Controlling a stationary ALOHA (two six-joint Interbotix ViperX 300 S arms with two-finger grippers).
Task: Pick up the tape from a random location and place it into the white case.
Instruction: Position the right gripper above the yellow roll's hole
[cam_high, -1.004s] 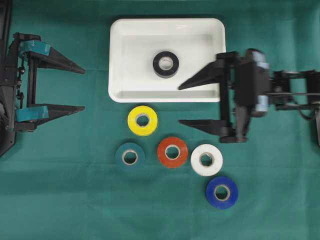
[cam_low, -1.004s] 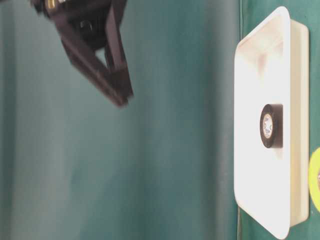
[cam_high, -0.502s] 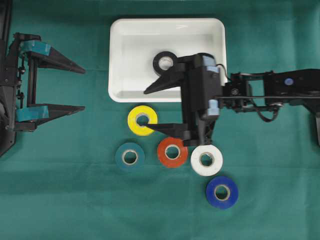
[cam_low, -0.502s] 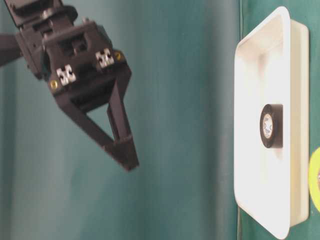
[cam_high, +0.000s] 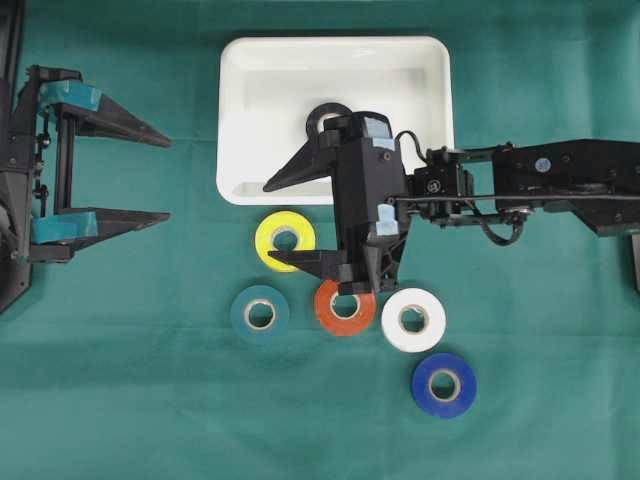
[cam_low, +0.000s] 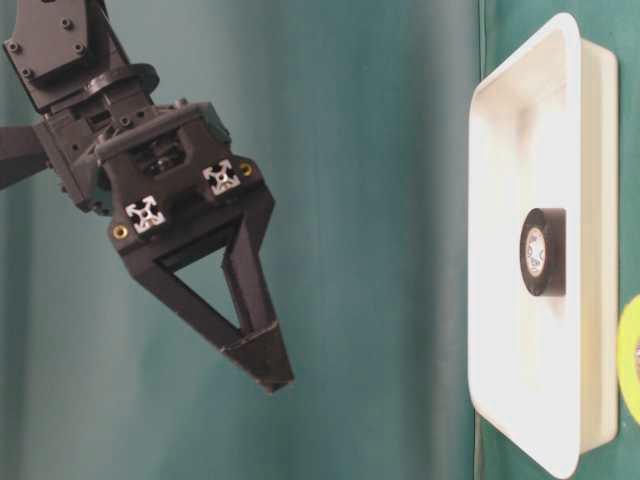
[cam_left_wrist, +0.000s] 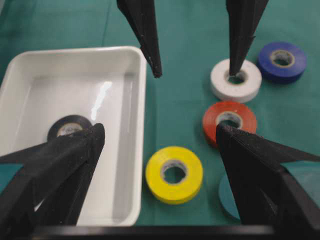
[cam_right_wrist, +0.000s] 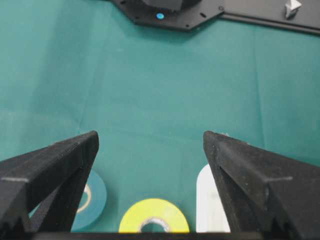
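1. The right gripper (cam_high: 272, 222), matte black with tapered fingers, is spread wide and holds nothing above the yellow tape roll (cam_high: 285, 241).
2. The left gripper (cam_high: 160, 177) is likewise wide and empty.
3. The glossy white case (cam_high: 240, 120), round-cornered, contains a black roll (cam_low: 541, 252).
4. Orange (cam_high: 344, 306), white (cam_high: 413, 319), blue (cam_high: 444, 385) and teal (cam_high: 260, 314) rolls lie on the green cloth (cam_high: 150, 400).

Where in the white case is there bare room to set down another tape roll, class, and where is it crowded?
The white case is bare around the black roll. Crowded: the cloth below its near rim, where yellow, orange, white, teal and blue rolls cluster.
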